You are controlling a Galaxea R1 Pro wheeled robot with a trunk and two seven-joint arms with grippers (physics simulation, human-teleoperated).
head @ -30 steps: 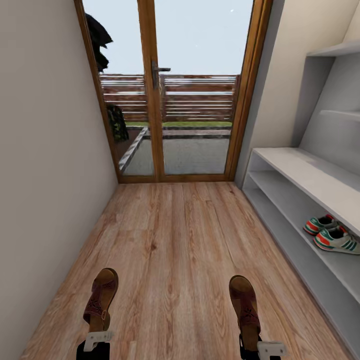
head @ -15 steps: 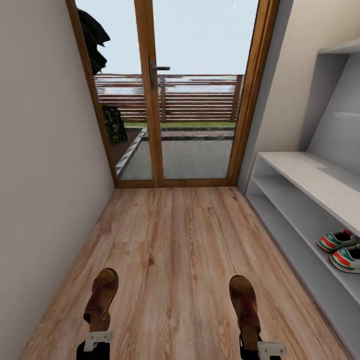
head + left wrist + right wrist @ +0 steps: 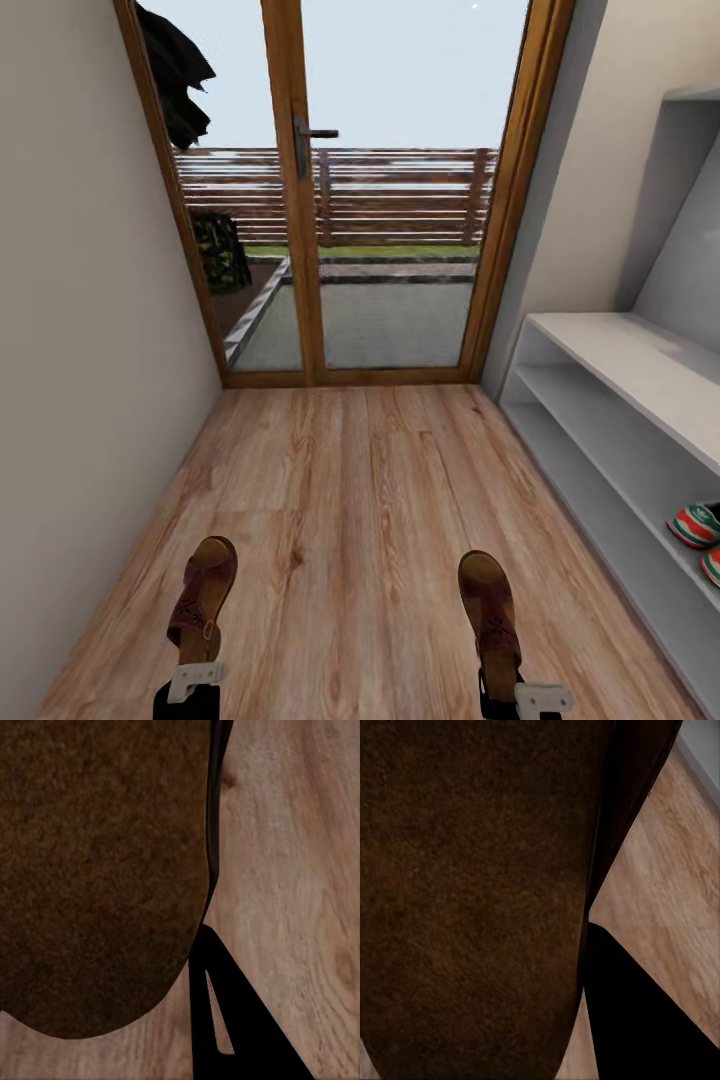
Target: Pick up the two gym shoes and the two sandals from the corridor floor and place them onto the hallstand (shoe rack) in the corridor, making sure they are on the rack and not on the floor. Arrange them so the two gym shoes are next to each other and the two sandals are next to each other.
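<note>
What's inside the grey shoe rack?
The two gym shoes sit on a lower shelf of the hallstand, cut off by the picture's edge. The rest of that shelf's far right end is out of sight.

No text, label or number can be read anywhere.

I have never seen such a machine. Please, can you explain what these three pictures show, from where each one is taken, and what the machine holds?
A simulated two-armed robot stands in a corridor. The big picture is its head camera, looking down the wood floor to a glass door. Its left gripper holds the left sandal; its right gripper holds the right sandal. The two close pictures come from the wrist cameras and show each brown sole. At right is the grey hallstand, with gym shoes on a shelf.
</note>
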